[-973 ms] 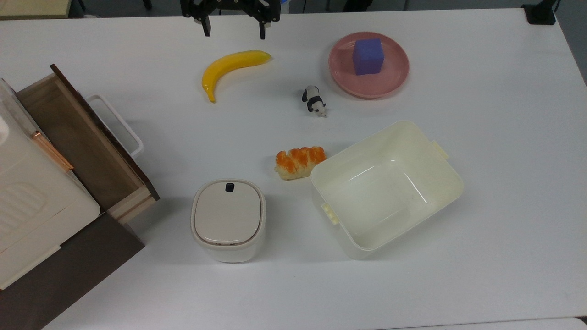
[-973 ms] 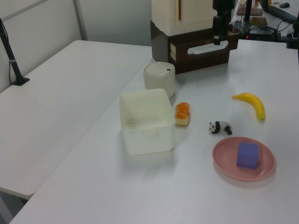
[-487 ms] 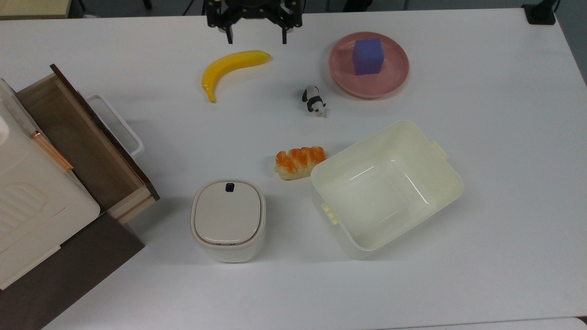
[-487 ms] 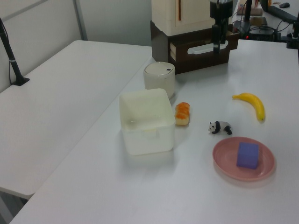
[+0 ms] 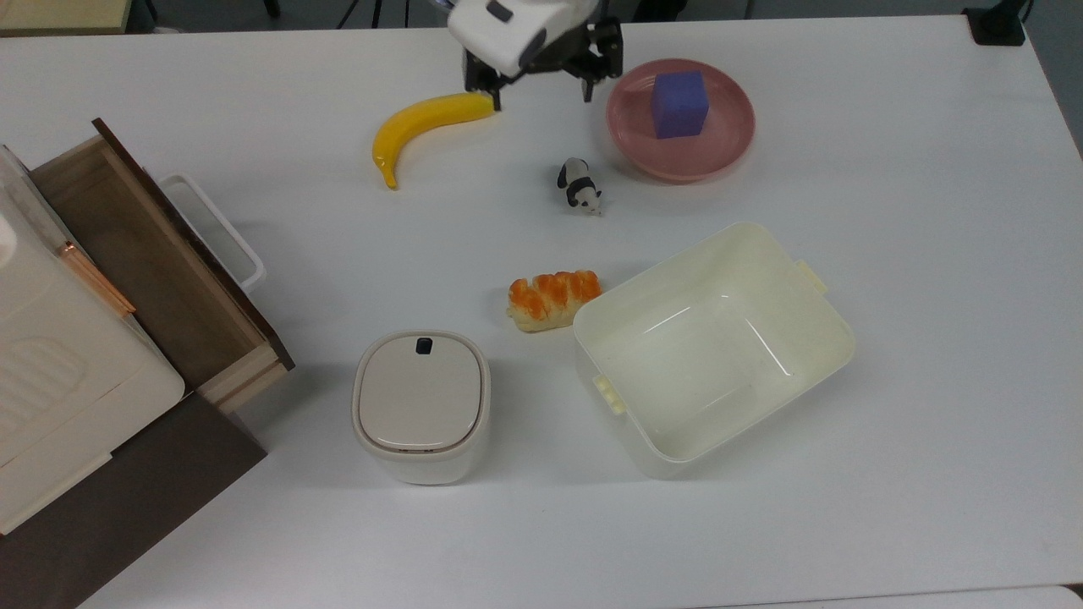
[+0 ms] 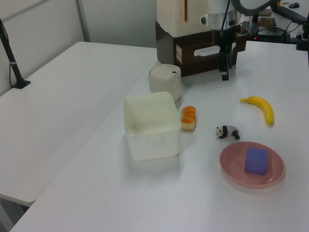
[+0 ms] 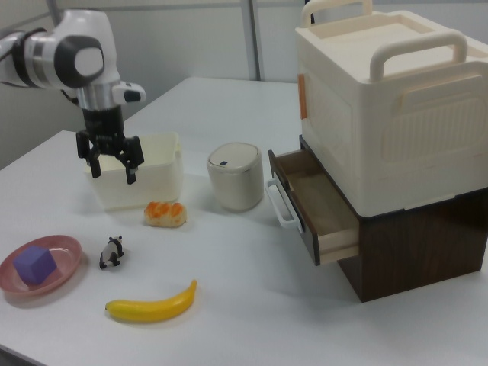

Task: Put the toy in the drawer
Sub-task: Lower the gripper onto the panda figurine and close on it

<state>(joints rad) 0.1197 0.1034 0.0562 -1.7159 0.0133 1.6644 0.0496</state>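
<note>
The black two-finger gripper (image 5: 541,91), fingers spread and empty, hangs high, not yet over the tiny black-and-white panda toy (image 5: 579,186), which stands beside the pink plate (image 5: 630,139). Light, rigid, probably slippery; pinch its body across the flanks.

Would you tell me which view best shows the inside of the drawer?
The top view: it looks straight down onto the drawer's brown floor. The right view sees inside at a slant; the left view gives its dark front and white handle.

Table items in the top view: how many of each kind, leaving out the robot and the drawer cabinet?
Food replicas: 2, banana and bread roll
Toys: 2, panda and purple cube
Containers: 2, open tub and lidded canister
Plates: 1, pink plate
Total: 7
</note>
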